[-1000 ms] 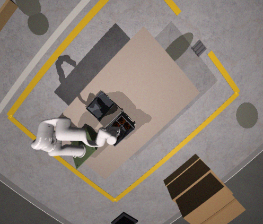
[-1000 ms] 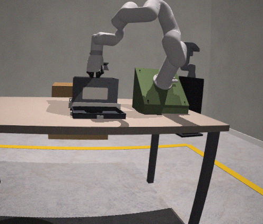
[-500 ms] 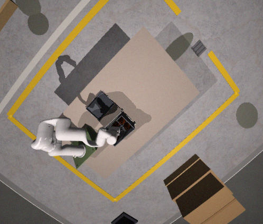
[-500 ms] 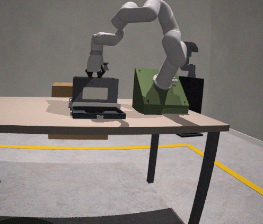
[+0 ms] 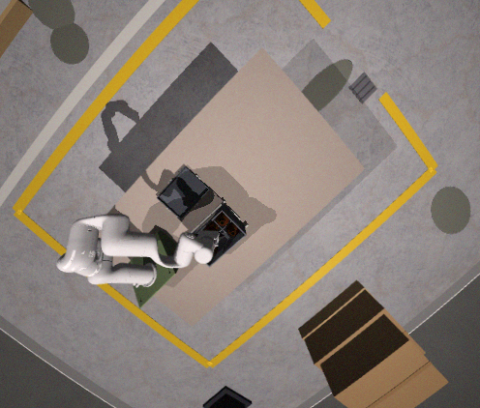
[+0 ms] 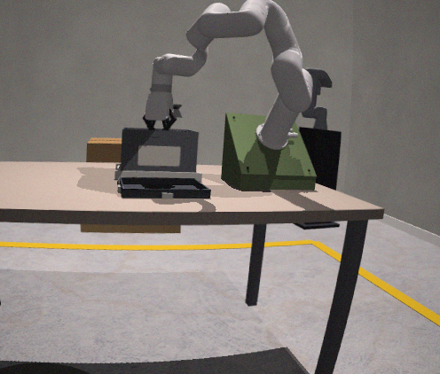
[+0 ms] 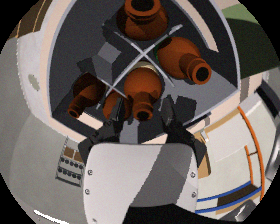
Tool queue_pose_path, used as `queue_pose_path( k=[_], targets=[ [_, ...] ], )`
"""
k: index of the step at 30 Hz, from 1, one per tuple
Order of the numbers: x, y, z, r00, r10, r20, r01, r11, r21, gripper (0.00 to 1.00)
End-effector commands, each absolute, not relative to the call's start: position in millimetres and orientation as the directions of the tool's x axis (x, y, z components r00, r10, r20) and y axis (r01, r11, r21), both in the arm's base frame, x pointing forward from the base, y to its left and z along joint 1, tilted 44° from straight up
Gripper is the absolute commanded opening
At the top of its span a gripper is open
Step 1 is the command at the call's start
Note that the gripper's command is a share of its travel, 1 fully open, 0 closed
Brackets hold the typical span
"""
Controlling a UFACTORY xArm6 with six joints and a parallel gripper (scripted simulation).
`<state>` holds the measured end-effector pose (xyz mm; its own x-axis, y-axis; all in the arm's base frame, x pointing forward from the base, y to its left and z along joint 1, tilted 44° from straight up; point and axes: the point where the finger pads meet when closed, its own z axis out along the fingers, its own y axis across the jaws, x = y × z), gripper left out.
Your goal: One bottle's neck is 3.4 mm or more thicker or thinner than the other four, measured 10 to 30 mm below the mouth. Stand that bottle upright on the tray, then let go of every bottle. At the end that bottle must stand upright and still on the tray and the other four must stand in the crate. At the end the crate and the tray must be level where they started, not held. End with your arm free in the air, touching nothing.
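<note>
The dark grey crate (image 5: 229,245) (image 6: 161,136) (image 7: 64,62) stands level on the table. In the wrist view it holds several brown bottles: one at the top (image 7: 142,22), one at the right (image 7: 177,54), one in the middle (image 7: 142,86), one low beside it (image 7: 112,107) and one at the left (image 7: 89,89). A crossed divider parts them, and some lean. My gripper (image 6: 158,128) (image 7: 143,104) points down at the crate's mouth, partly open, with fingers apart on either side of the middle bottle's neck. The black tray (image 5: 188,186) (image 6: 144,194) lies flat beside the crate with no bottle on it. Neck thicknesses cannot be told.
A green sloped base (image 5: 164,263) (image 6: 268,170) carries the arm, to the right of the crate in the exterior view. The crate's high walls surround the bottles, close to my fingers. The table's edge (image 6: 170,215) runs in front of the tray. Cardboard boxes (image 5: 370,338) stand beyond the table.
</note>
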<state>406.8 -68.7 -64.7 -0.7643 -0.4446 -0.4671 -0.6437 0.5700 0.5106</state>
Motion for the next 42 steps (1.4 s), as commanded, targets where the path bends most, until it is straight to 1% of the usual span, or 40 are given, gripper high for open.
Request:
queue_pose_path(
  k=[1,19,42],
  targets=[
    [408,-70,-64,-0.764,-0.444,-0.468,-0.644,0.572,0.508,0.65],
    [407,-78,-55,-0.764,-0.444,-0.468,-0.644,0.572,0.508,0.65],
    [405,-123,-9,-0.764,-0.444,-0.468,-0.644,0.572,0.508,0.65]
  ],
)
